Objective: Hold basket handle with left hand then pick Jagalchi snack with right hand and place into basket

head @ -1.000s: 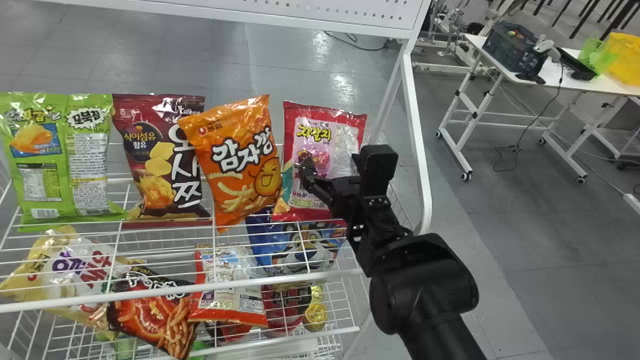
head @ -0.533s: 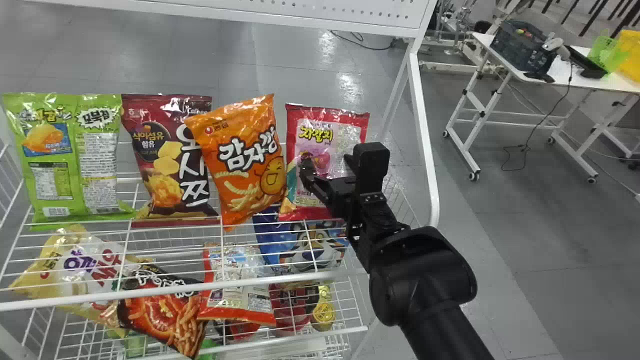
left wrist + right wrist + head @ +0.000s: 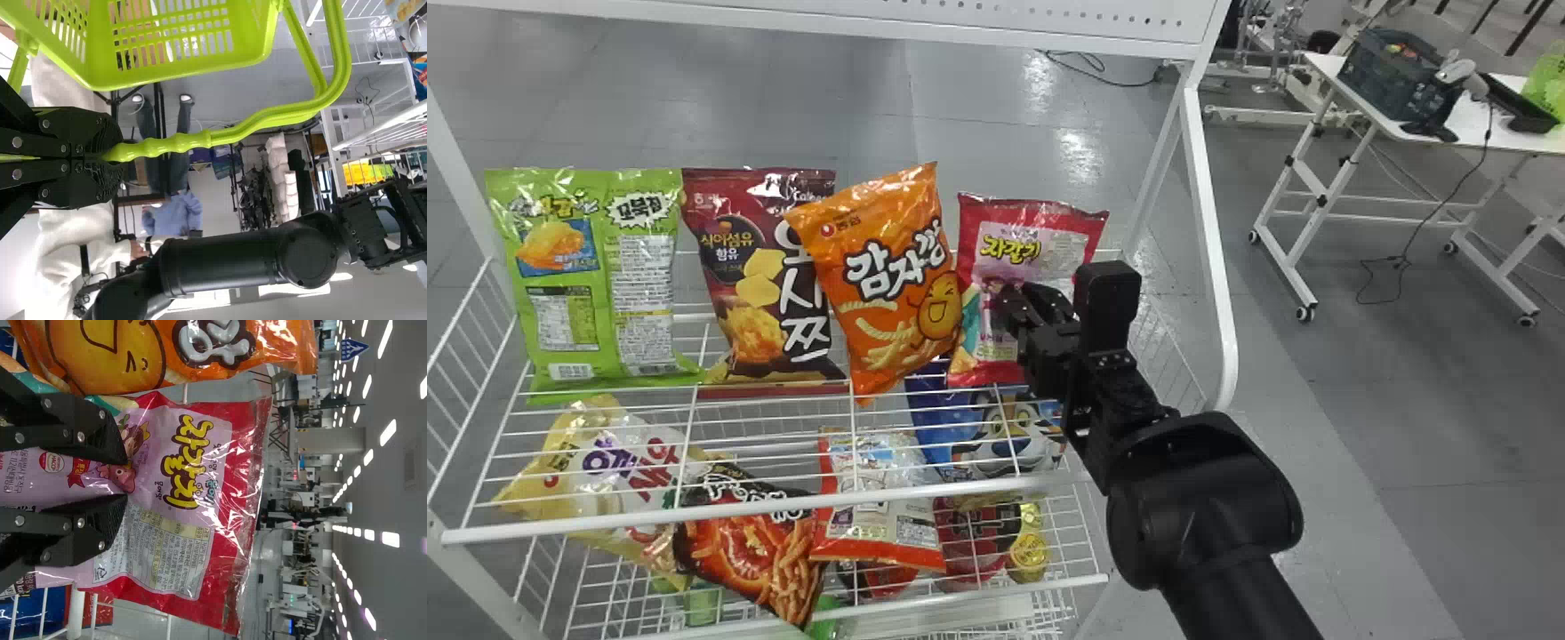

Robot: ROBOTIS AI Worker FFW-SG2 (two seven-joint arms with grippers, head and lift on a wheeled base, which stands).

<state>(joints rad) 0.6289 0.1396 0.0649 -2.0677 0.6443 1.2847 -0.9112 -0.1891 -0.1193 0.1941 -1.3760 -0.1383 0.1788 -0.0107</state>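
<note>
Jagalchi snack [image 3: 1009, 238] stands roughly upright on the wire shelf [image 3: 738, 510], rightmost in the row. Right gripper [image 3: 125, 479] is in front of its printed face, around mid-height. Fingers apart, a stretch of the front film showing between them, no pinch. Can't tell if the tips touch.

Left gripper [image 3: 110, 155] is parked well apart from the snack, fingers clamped on the ribbed handle [image 3: 180, 142] of the green basket [image 3: 187, 69]. Basket hangs off that handle, also well apart from the snack.

Orange bag [image 3: 894, 293] sits close by the snack's left side, leaning away from it. Can't confirm contact. Blue bag [image 3: 1000, 440] is lower than the snack, behind the shelf wires.

Handling, my read: light, soft, puffed pack. Glossy film, so slippery. Contents probably brittle, so low force. Too broad for these fingers side to side; gather a fold of front film on the centreline, mid to upper body. Top seal is the backup hold: flat, less to crush.

Step in hand looks like closing the grasp. Next: finish closing gently. Risks: tips skate off the film, pack tips backward, or lifting drags the orange bag.
</note>
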